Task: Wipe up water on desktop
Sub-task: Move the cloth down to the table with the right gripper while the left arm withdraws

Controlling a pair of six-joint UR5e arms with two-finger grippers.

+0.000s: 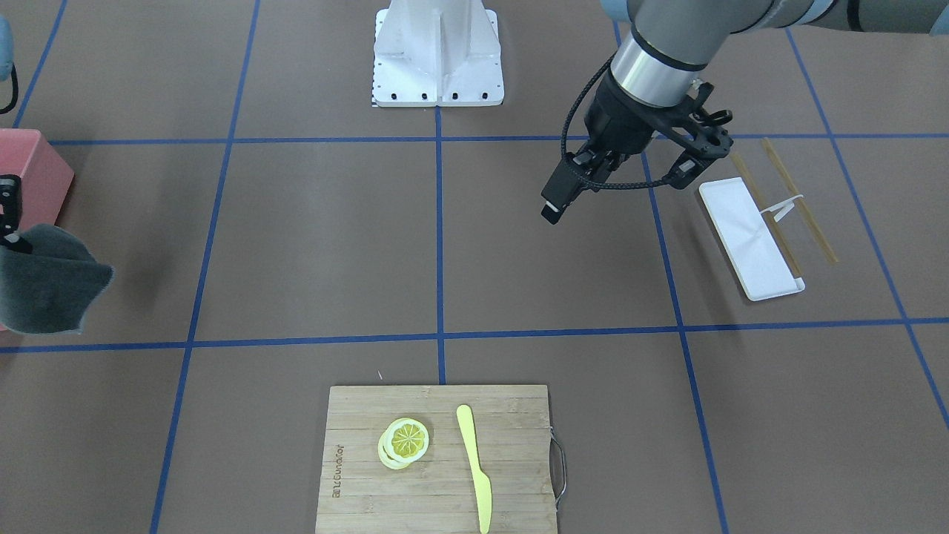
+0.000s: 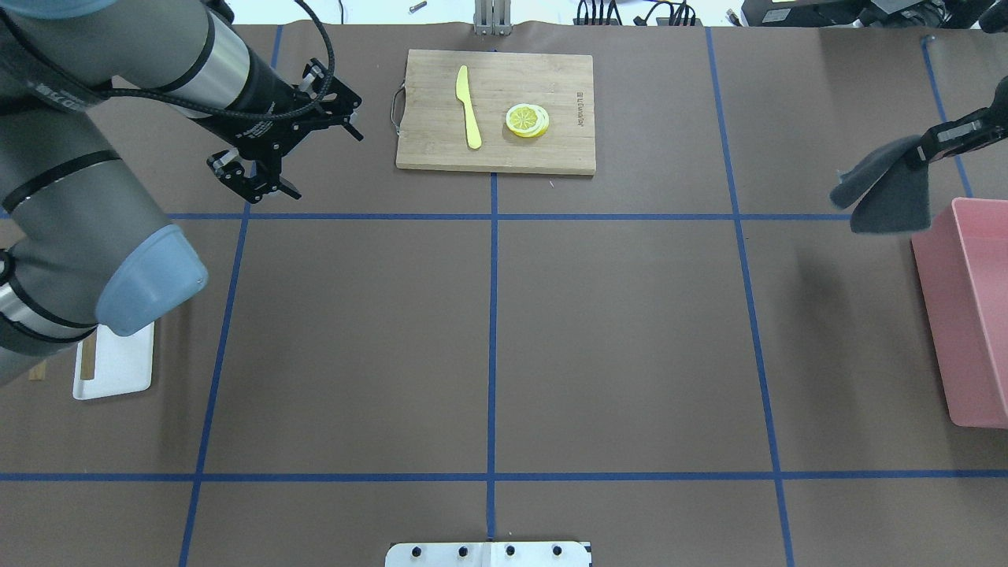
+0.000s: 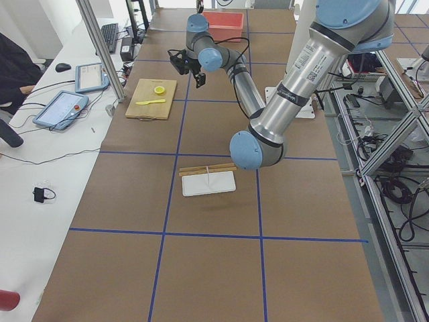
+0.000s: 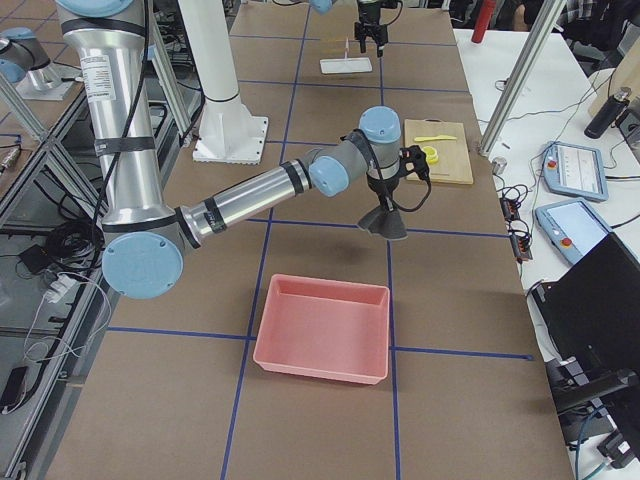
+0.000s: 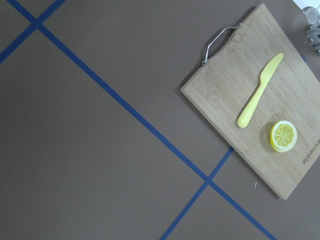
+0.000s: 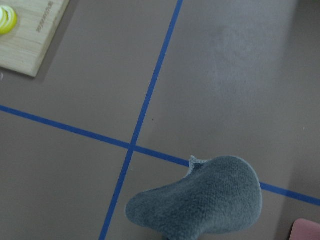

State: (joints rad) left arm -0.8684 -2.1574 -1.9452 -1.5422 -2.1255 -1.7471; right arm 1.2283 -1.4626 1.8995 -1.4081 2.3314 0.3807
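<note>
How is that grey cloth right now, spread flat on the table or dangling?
Dangling. The grey cloth hangs bunched from the right pincer, clear of the desktop; its shadow lies apart from it.

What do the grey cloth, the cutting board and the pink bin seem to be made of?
Grey cloth: soft fabric, perhaps microfibre or terry; its surface looks nubby and it hangs in limp folds.
Cutting board: pale bamboo or wood, matte; joined strips and grain show.
Pink bin: probably plastic; smooth, even colour, rounded rim.
</note>
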